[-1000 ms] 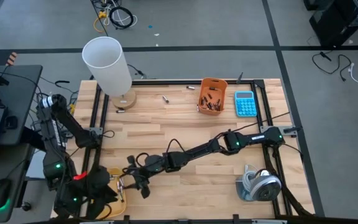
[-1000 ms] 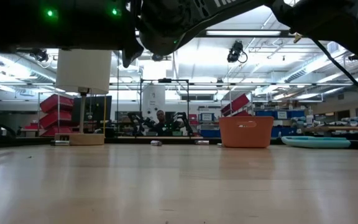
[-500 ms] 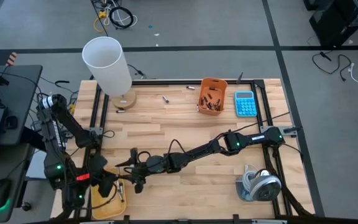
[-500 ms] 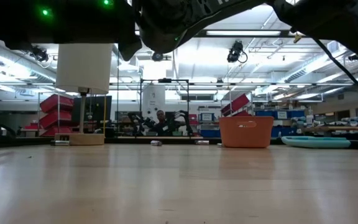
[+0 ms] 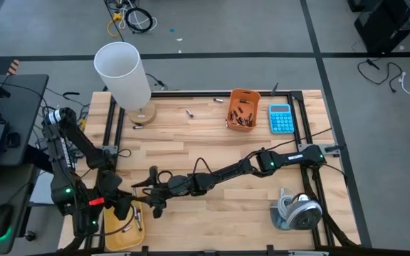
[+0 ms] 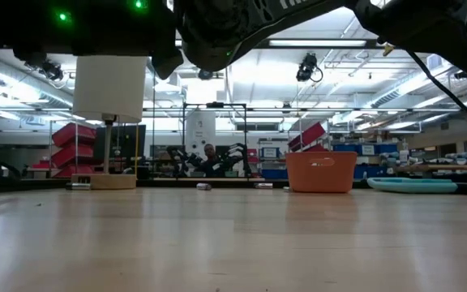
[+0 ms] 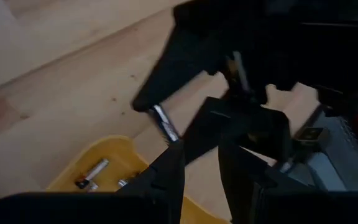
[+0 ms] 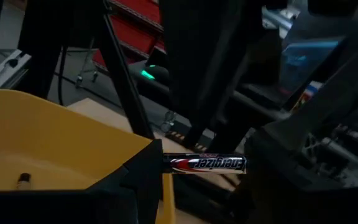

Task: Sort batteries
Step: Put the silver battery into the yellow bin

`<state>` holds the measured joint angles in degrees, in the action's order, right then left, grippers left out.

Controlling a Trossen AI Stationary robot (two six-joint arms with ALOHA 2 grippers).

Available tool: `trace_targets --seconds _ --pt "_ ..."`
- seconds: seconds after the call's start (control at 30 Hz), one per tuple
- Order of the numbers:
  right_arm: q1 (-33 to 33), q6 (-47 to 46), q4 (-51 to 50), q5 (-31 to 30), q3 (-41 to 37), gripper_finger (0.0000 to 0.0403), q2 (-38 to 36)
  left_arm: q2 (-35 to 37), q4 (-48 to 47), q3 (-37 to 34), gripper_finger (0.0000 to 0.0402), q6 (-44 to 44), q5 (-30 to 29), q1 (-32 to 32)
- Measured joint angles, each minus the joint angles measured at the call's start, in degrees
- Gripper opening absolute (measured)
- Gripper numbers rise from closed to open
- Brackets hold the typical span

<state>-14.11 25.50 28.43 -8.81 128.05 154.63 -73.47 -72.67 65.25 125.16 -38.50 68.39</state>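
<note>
Both arms have shifted since the earlier high view: the left tool (image 5: 123, 207) has drawn back toward 12 o'clock, uncovering the yellow tray (image 5: 114, 229) at the counter's (image 5: 212, 153) 7 o'clock corner, and the right tool (image 5: 153, 197) has followed to the tray's 3 o'clock rim. In the right wrist view the right tool's fingers stand wide, grasping one battery (image 8: 205, 163) end to end just beside the tray wall, so this cell appears ready for deposit. The left tool is partly closed; whether it holds anything cannot be told. Two or three sorted cells (image 7: 91, 173) lie inside the tray. Most unsorted batteries (image 5: 241, 115) rest in the orange bin (image 5: 243, 96) at 12 o'clock, with two loose ones (image 5: 189, 112) nearby, so sorting appears far from complete.
</note>
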Motion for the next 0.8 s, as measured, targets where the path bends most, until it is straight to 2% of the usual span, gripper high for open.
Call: trace_targets --seconds 0.27,0.37,0.8 --pt "-0.3 5.6 1.6 -0.5 0.0 0.0193 0.0 0.0 -4.1 0.0 0.0100 -0.2 0.1 -1.6" --pt "-0.6 5.7 3.1 -2.3 0.0 0.0193 0.0 0.0 -4.2 0.0 0.0100 -0.2 0.2 -1.6" --pt "-0.5 6.7 6.7 -2.2 0.0 0.0193 0.0 0.0 -4.2 0.0 0.0100 -4.5 -1.8 -1.6"
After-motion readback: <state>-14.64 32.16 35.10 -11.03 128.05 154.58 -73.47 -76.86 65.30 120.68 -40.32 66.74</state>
